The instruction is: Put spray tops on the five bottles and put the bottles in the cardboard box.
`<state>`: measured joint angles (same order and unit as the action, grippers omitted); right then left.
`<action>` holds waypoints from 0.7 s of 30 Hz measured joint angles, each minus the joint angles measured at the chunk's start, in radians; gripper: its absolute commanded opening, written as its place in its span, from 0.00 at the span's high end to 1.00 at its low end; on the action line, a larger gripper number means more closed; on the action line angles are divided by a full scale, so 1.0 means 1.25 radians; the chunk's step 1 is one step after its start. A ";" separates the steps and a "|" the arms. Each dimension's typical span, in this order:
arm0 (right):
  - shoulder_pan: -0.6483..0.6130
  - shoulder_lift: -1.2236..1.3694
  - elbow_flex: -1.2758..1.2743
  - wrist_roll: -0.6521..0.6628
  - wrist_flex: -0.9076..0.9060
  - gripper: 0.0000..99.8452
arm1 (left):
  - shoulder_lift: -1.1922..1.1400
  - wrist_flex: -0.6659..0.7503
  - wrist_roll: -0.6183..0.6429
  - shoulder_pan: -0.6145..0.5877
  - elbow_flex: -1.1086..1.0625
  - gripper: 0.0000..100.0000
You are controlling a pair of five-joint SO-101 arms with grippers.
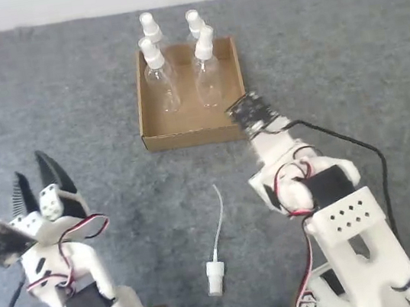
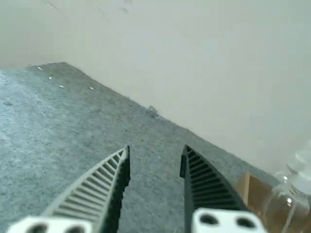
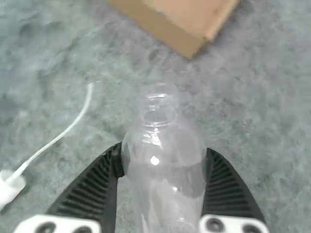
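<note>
A clear bottle with an open neck and no spray top stands between the fingers of my right gripper, which is shut on it just short of the cardboard box. A loose spray top with its long thin tube lies on the carpet in front of the box; the right wrist view shows the spray top too. Several capped bottles stand in the box. My left gripper hangs open at the near left, holding nothing.
Grey carpet covers the table, with a pale wall behind it. The right arm's body stands between the box and the near edge. A box edge and one capped bottle are visible in the left wrist view.
</note>
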<state>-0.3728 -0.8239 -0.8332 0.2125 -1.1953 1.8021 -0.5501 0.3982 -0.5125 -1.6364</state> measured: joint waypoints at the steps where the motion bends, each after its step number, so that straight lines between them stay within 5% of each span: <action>1: 0.017 0.000 0.000 -0.005 0.004 0.88 | 0.000 -0.032 -0.020 0.018 0.016 0.84; 9: 0.085 -0.001 -0.053 -0.010 0.060 0.88 | 0.000 -0.261 -0.133 0.157 0.120 0.84; 21: 0.194 -0.001 -0.054 -0.093 0.109 0.88 | 0.000 -0.393 -0.249 0.330 0.201 0.88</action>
<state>-0.1304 -0.8255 -0.9007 0.0959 -1.0587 1.8021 -1.0411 0.0867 -0.0997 -1.3848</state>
